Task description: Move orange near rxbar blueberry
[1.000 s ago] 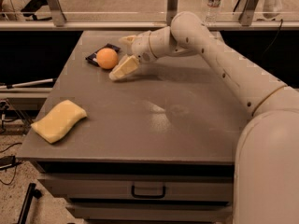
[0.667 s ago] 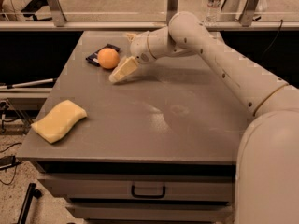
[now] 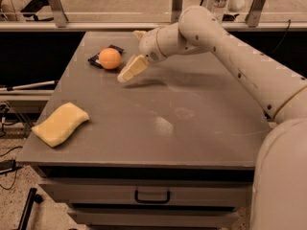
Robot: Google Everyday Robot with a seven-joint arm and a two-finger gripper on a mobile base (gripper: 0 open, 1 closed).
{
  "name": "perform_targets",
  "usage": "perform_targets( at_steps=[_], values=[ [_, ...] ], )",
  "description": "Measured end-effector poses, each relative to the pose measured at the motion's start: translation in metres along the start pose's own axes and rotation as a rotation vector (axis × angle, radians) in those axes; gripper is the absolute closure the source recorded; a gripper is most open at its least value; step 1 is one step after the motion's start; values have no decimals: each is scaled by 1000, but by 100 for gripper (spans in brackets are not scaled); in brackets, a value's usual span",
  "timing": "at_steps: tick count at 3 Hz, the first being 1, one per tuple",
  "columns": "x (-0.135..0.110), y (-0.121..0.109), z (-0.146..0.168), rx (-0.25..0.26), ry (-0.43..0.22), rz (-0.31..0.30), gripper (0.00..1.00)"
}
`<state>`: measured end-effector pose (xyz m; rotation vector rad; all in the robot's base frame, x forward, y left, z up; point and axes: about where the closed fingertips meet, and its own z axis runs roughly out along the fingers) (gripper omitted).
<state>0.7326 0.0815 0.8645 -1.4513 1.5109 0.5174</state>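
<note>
Claw [image 3: 132,56] hangs low over the far-left part of the desk [image 3: 201,128], released and holding nothing: one pale finger [image 3: 133,69] angles down toward the desk top, and the tip of the other shows further back. Orange [image 3: 110,58] is just left of the claw, apart from it, resting on the desk near the far-left corner. Snack bar [image 3: 94,60] is right there with it; its dark wrapper shows to the left of the fruit and behind it. They look touching, but can't tell if the orange rests on the wrapper's edge or just in front of it. My read: the orange is already next to the bar, so the placement looks done or nearly done. Handling, if it needs a re-grip: the orange is round and smooth, firm with a bit of give, moderate weight. It will roll on a flat top if nudged off-centre. Take it across the widest part, jaws either side at mid-height, coming from above or from the right so the bar isn't dragged along. The bar is flat, light and slick-wrapped, so any sideways brush would slide it. Main risk is clipping the orange with the lower finger on the way out and sending it rolling toward the desk's left edge. The yellow sponge [image 3: 60,123] at front left is well apart and out of the way. A drawer handle [image 3: 152,195] sits below the front edge.
</note>
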Motion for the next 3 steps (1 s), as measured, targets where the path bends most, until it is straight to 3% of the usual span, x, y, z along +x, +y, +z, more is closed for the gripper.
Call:
perform_targets(
  at_steps=[1,2,3],
  values=[
    [13,-9,-31,7,-2,77,0],
    [25,-14,-54,-31,-16,158,0],
    [25,-14,-54,-31,-16,158,0]
  ],
)
